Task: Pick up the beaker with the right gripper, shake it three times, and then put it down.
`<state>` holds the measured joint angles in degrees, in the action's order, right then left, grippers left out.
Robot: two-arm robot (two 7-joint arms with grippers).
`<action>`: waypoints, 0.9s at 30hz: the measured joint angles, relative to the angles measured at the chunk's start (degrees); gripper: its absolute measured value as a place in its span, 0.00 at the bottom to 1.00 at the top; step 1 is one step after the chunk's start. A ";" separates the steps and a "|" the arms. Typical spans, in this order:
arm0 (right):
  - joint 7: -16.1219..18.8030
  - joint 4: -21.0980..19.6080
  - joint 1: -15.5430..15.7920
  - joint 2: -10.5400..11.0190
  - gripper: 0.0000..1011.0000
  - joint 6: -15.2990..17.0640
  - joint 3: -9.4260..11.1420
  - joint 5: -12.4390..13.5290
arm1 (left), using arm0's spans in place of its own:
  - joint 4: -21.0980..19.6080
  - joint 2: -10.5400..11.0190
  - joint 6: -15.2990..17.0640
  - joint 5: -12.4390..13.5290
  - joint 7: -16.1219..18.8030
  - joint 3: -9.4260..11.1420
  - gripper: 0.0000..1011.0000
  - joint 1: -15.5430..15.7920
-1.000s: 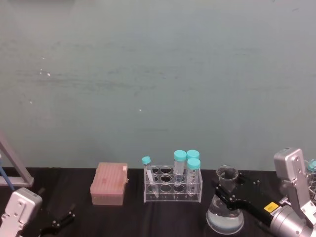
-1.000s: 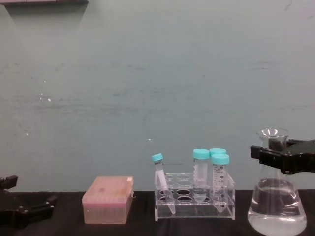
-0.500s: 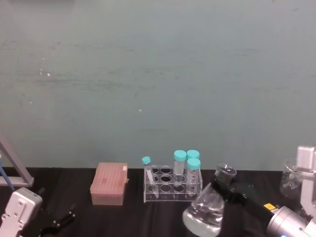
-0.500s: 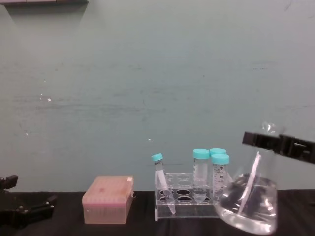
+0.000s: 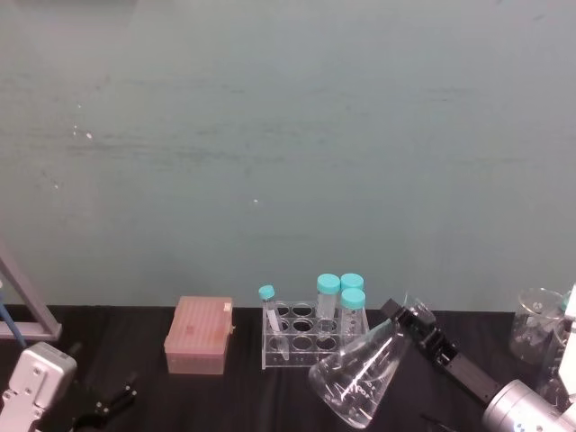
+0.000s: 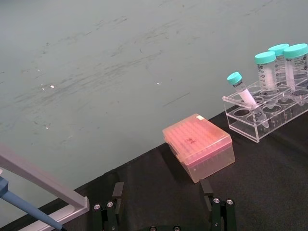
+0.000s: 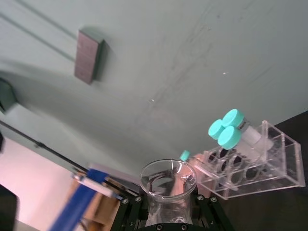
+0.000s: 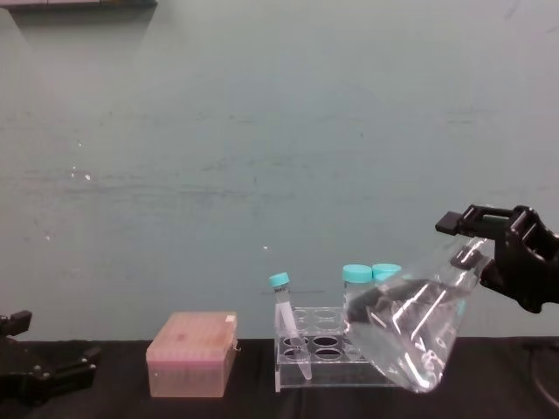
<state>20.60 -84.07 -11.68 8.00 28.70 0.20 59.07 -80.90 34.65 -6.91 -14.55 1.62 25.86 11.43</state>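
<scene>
The beaker [image 5: 358, 382], a clear conical flask holding clear liquid, hangs above the black tabletop, tilted steeply with its wide base swung toward the tube rack. My right gripper [image 5: 412, 322] is shut on its neck, reaching in from the right. From the chest the beaker [image 8: 407, 336] overlaps the rack's right end, with the right gripper [image 8: 485, 253] up at its neck. The right wrist view looks down on the beaker's flared lip [image 7: 167, 179] between the jaws. My left gripper [image 6: 163, 207] rests open at the table's near left.
A clear rack [image 5: 315, 339] of teal-capped tubes stands mid-table, very close to the flask's base. A pink tip box [image 5: 199, 335] sits to its left. Another glass vessel [image 5: 537, 324] stands at the far right. A pipette stand [image 5: 22, 310] is at the far left.
The beaker went from upright in the right gripper to steeply tilted, its base swinging left and up toward the rack while the liquid sloshes. The left arm has not moved.
</scene>
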 joint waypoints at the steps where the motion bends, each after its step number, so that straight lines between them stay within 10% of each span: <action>1: -0.03 -0.10 -0.01 0.35 0.45 -0.22 -0.30 -0.46 | 0.00 0.00 0.00 0.00 0.00 0.00 0.99 0.00; 4: 0.57 -0.76 -0.44 3.61 0.45 -3.43 -3.13 -5.74 | 0.00 0.00 0.00 0.00 0.00 0.00 0.99 0.00; 11: 1.05 -2.93 -2.51 15.03 0.45 -19.18 -12.44 -29.14 | 0.00 0.00 0.00 0.00 0.00 0.00 0.99 0.00; 14: -2.09 -4.02 -3.82 20.93 0.45 -27.50 -17.26 -44.92 | 0.00 0.00 0.00 0.00 0.00 0.00 0.99 0.00; 21: -10.13 -4.79 -5.85 28.00 0.45 -35.00 -23.52 -71.12 | 0.00 0.00 0.00 0.00 0.00 0.00 0.99 0.00; 27: -12.07 -4.80 -6.26 29.48 0.45 -36.01 -24.54 -77.63 | 0.00 0.00 0.00 0.00 0.00 0.00 0.99 0.00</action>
<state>8.52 -88.87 -17.94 37.48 -7.31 -24.33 -18.56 -80.90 34.64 -6.91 -14.55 1.62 25.86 11.43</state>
